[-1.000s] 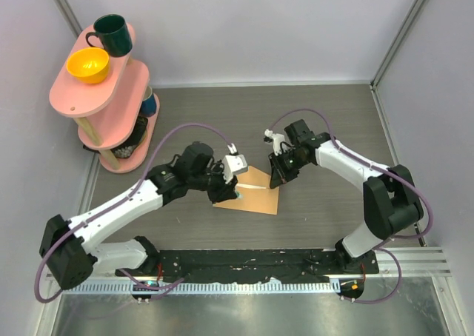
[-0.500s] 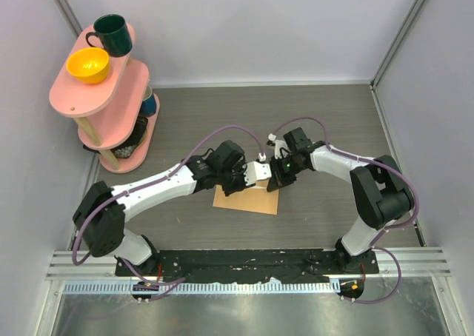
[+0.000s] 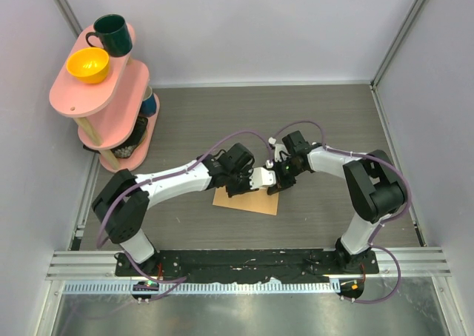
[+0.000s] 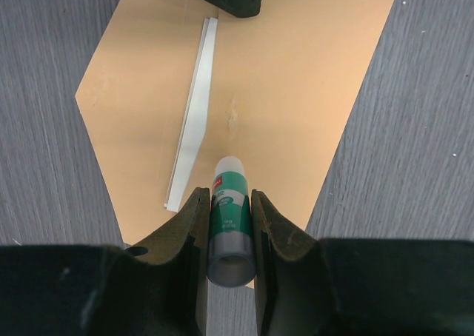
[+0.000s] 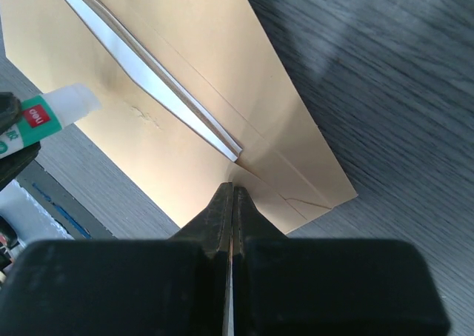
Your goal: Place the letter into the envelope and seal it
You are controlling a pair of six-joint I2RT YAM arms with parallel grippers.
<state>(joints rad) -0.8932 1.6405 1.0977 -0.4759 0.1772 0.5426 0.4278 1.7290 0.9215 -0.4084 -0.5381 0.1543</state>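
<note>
Left hand (image 4: 227, 195), grasping a green-and-white glue stick (image 4: 229, 210), has come down over the tan-brown kraft-paper envelope (image 4: 296, 92); right hand (image 5: 232, 192), clenched, rests at its flap, so gluing looks imminent.

The envelope (image 4: 296, 92) is matt kraft paper, the glue stick (image 4: 231, 203) glossy plastic.

Walls (image 3: 244, 25): plain pale grey around me
My tabletop (image 3: 326, 114): dark grey wood-grain
Far-left corner: pink tiered shelf (image 3: 68, 93), green mug (image 3: 112, 34) and yellow bowl (image 3: 87, 64) up top
Light: soft, even
</note>
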